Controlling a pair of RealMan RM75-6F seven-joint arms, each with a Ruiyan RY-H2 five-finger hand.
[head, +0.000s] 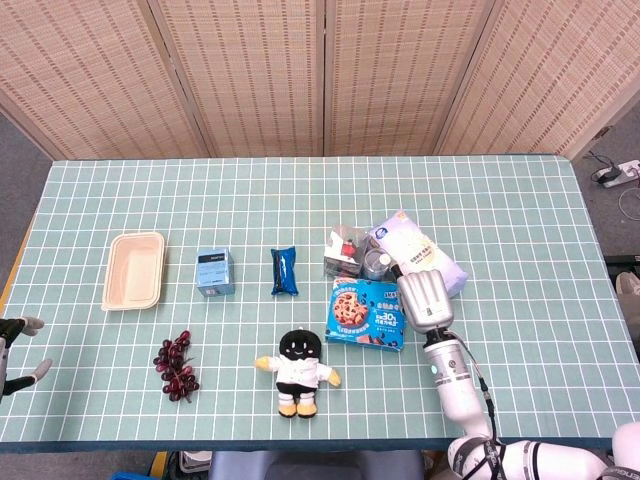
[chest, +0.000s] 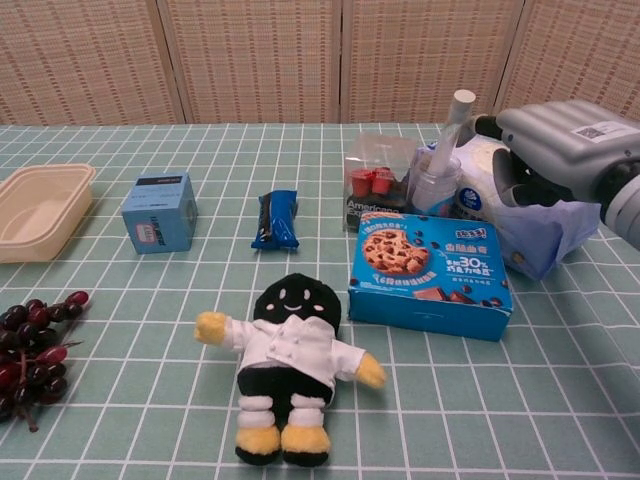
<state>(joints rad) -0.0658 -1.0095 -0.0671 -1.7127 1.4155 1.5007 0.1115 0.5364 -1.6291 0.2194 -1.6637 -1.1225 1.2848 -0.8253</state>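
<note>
Woven brown screens stand behind a table (head: 520, 200) laid with a green cloth ruled in white squares. At its right-centre a clear bottle (chest: 436, 180) with a white pump top stands upright, just behind the far right corner of a blue cookie box (chest: 430, 273) and against a pale blue-and-white bag (chest: 540, 235) that lies to its right. The right hand (chest: 560, 150) hovers above that bag, just to the right of the bottle; its fingers (chest: 545, 125) are curled over the top with the thumb beneath, a gap between them, and nothing is gripped in it, though whether a fingertip touches the pump stem cannot be told. From the head view the same hand (head: 422, 297) sits over the box's right edge with the bottle just beyond it. Left of the bottle, touching it, is a clear packet of small red-lidded cups (chest: 374, 186). Further left on the cloth lie a dark blue snack wrapper (chest: 275, 220), a small light blue carton (chest: 159, 211) and, near the left edge, a beige tray (chest: 40, 210). Nearer the front are a black plush doll in a white coat (chest: 290, 360) and a bunch of dark red grapes (chest: 30, 345). The left hand (head: 12, 345) shows only at the left border of the head view, off the table, fingers spread and holding nothing.
</note>
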